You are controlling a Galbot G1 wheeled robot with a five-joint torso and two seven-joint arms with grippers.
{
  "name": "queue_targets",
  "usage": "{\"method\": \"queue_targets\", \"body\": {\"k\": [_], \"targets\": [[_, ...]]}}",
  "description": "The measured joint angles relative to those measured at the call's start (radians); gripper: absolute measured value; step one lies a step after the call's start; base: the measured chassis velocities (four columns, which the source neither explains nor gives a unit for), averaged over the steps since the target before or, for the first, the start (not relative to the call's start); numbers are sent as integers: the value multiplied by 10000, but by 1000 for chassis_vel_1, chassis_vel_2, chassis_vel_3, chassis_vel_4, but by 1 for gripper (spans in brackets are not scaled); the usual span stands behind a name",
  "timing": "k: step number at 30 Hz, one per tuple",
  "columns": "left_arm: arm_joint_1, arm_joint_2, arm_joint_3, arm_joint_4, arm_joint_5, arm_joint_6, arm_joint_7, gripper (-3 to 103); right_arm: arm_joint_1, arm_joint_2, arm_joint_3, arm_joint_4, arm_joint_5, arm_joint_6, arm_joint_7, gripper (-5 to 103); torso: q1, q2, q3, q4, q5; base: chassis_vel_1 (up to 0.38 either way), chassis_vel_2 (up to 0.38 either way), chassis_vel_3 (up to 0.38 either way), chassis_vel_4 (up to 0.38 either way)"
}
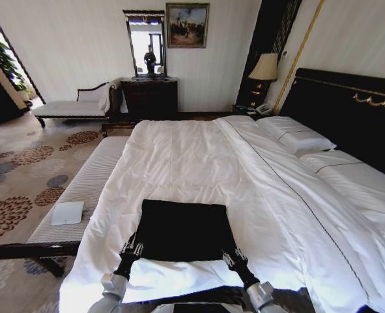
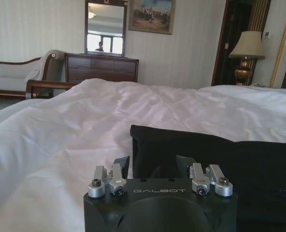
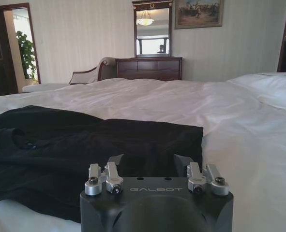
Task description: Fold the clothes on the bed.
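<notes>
The clothes [image 1: 182, 228] are one black garment lying flat as a rough rectangle on the near end of the white bed [image 1: 199, 156]. My left gripper [image 1: 131, 249] sits at its near left corner and my right gripper [image 1: 231, 256] at its near right corner. In the left wrist view the left gripper [image 2: 152, 166] is open, fingers wide apart, with the black fabric [image 2: 220, 154] edge just in front of them. In the right wrist view the right gripper [image 3: 147, 164] is also open, its fingers resting at the hem of the black fabric [image 3: 84, 145].
White pillows [image 1: 296, 137] lie against the dark headboard [image 1: 348, 111] at the right. A pale bench [image 1: 88, 189] with a white flat object [image 1: 68, 212] runs along the bed's left side. A dresser [image 1: 150, 98], chaise [image 1: 71, 107] and lamp [image 1: 265, 68] stand by the far wall.
</notes>
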Motion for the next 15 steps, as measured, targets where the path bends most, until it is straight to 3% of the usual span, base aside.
{"method": "queue_targets", "body": {"k": [1,2,3,5,7,8,11,14,15], "targets": [[105,5,-121,-95,-78,8,66,64,-107,0,99,64,61,-1,69,55,0,0,0,0,-1,0,0,0,0],[171,18,-196,-157,-152,44,118,64,-160,-2,152,87,125,-6,106,66,0,0,0,0,-1,0,0,0,0],[171,18,-196,-157,-152,44,118,64,-160,-2,152,87,125,-6,106,66,0,0,0,0,-1,0,0,0,0],[266,107,-477,-287,-499,225,201,76,-344,-122,463,177,921,-224,253,78,-1,0,0,0,1,0,0,0,0],[23,236,-629,-266,-746,383,200,86,-358,-308,676,306,1729,-535,330,84,-1,0,0,0,1,0,0,0,0],[23,236,-629,-266,-746,383,200,86,-358,-308,676,306,1729,-535,330,84,-1,0,0,0,1,0,0,0,0],[-717,547,-666,-237,-1412,806,1,96,-150,-753,922,673,3012,-1320,627,97,0,0,1,-1,0,0,0,0,0],[-1699,997,-471,-89,-2344,1317,-222,100,279,-1407,1153,1043,4564,-2389,1011,100,1,-2,2,-2,2,0,0,0,0],[-1699,997,-471,-89,-2344,1317,-222,100,279,-1407,1153,1043,4564,-2389,1011,100,1,-2,2,-2,2,0,0,0,0]]}}
